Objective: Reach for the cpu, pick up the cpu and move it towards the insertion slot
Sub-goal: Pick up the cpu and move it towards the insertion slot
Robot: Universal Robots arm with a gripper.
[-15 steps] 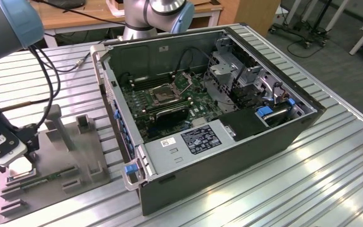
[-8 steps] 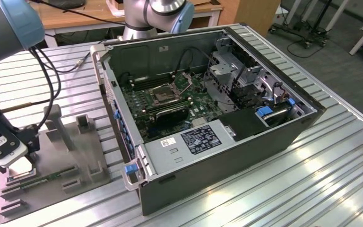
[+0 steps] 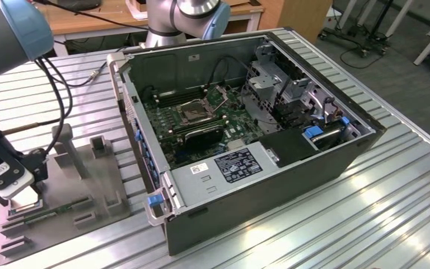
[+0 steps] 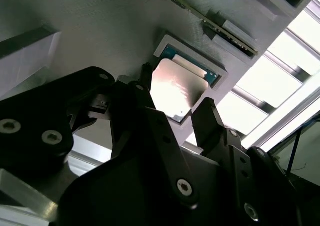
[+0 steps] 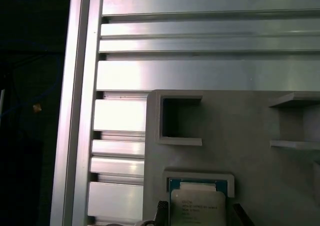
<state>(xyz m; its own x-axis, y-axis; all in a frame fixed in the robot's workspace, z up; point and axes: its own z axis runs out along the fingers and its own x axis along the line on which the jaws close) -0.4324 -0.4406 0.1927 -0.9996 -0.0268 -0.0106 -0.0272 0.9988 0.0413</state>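
Cpu (image 4: 186,81) is square with no long axis, and it lies flat in a shallow framed pocket (image 5: 200,176) on the grey fixture plate (image 3: 107,185). It sits directly between the fingers, so the relation that matters is straddling rather than offset.

The ribbed metal table (image 3: 394,213) carries everything. The open computer case (image 3: 290,168) stands just beside the fixture plate, on the exterior view's right of it. The insertion slot (image 3: 197,111), a silver-framed socket, lies on the board inside the case, well apart from the plate and below the case wall's rim.

The gripper (image 4: 176,90) hangs low over the plate's end farthest from the case. Its fingers (image 4: 209,117) are spread a little wider than the chip, with one tip at each of two opposite sides. They appear to grip nothing, and I cannot tell if a tip touches an edge.

Close hazards on the plate are the pocket's raised frame beside the fingertips, a long narrow board (image 4: 210,22) near the pocket, and upright blocks (image 3: 64,143) toward the case.
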